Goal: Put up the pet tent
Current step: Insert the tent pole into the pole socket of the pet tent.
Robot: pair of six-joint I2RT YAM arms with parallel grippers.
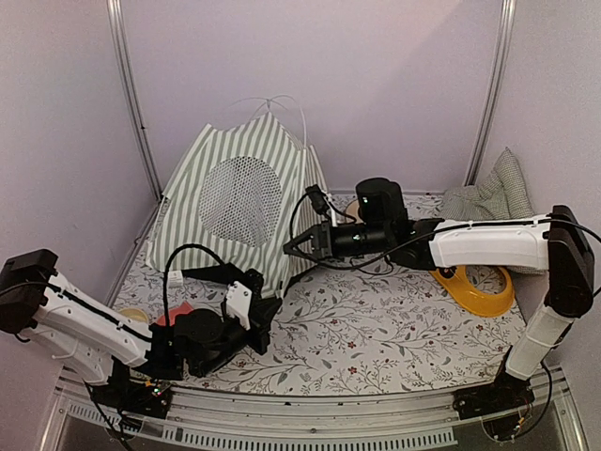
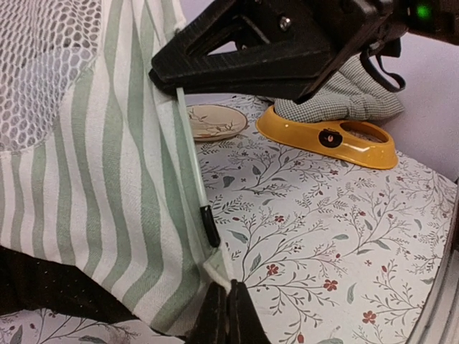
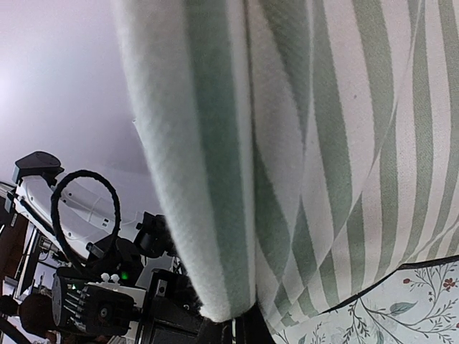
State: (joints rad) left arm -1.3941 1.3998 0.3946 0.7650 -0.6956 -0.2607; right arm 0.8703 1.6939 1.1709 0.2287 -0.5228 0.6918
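Note:
The pet tent (image 1: 239, 202), green-and-white striped with a round mesh window, stands at the back left of the flowered table. My left gripper (image 2: 226, 301) is shut on the white hem at the tent's near bottom corner. Just above that corner a thin white pole with a black tip (image 2: 209, 226) runs down the tent's edge. My right gripper (image 1: 290, 247) reaches in from the right and is shut on the striped fabric of the tent's right edge, halfway up. In the right wrist view the fabric (image 3: 301, 143) fills much of the frame and hides most of the fingers.
A yellow ring-shaped dish (image 1: 474, 287) lies on the right, with a checked cushion (image 1: 488, 197) against the back right wall. A small plate (image 2: 215, 120) sits behind the tent's corner. A red object (image 1: 174, 315) lies under my left arm.

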